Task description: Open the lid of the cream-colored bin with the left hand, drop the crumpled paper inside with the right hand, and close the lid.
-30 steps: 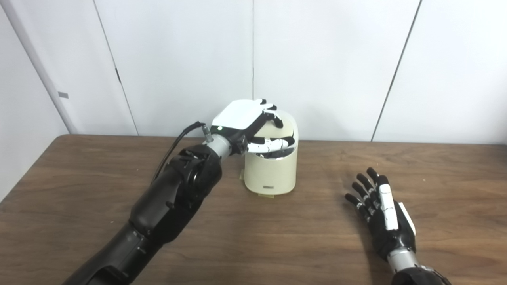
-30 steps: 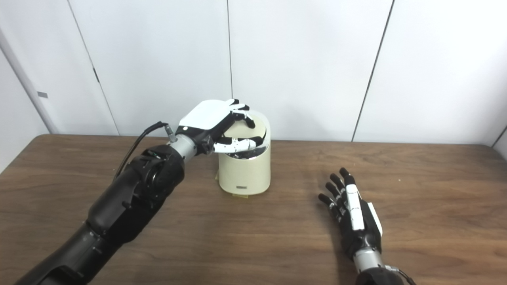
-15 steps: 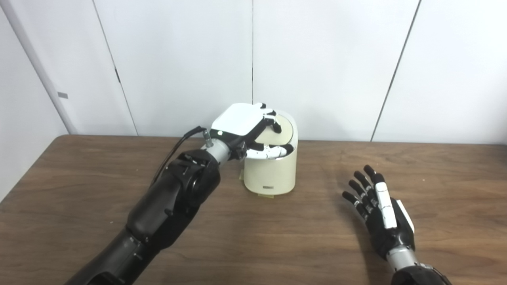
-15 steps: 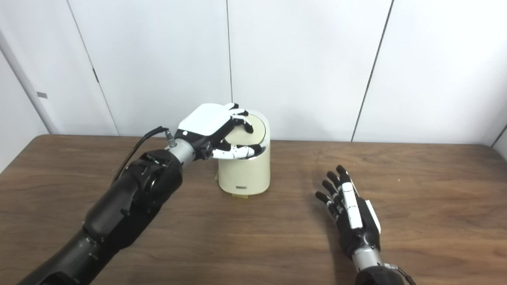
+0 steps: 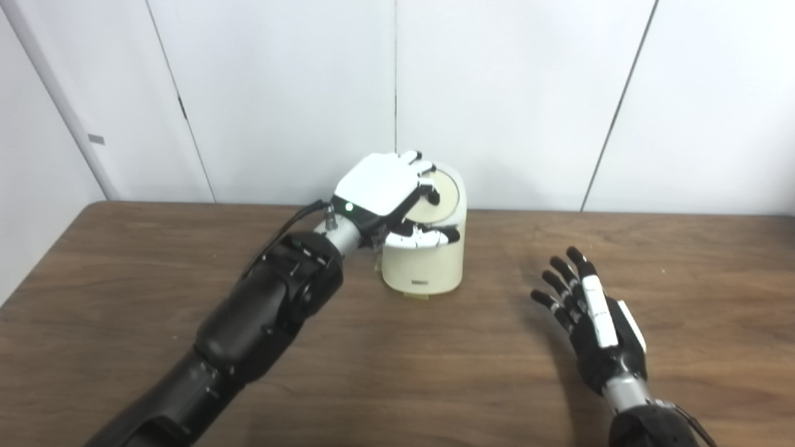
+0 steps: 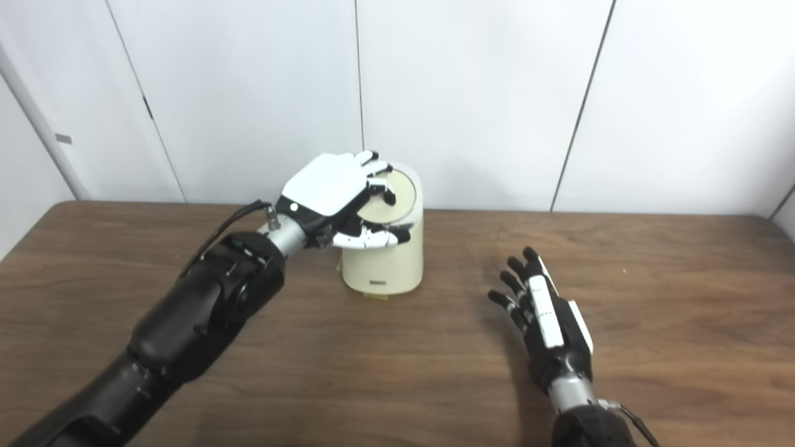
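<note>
Lid (image 5: 442, 194), frame centre: down on your cream bin (image 5: 423, 267), where a second ago it stood raised. Left hand (image 5: 380, 186) rests on it, fingers curled. Right hand (image 5: 596, 323), lower right, splayed and empty. Paper unseen, presumably inside.

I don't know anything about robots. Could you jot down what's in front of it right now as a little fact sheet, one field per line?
Setting: brown wooden table against a white panelled wall
Bin: cream-colored bin standing near the table's far edge
Lid: lid lying flat on the bin's top, apparently closed
Left hand: left hand resting on the lid, fingers curled over it
Right hand: right hand open, fingers spread, holding nothing, to the right of the bin
Crumpled paper: none visible
Small detail: yellowish tabs at the bin's base, too small to identify
</note>
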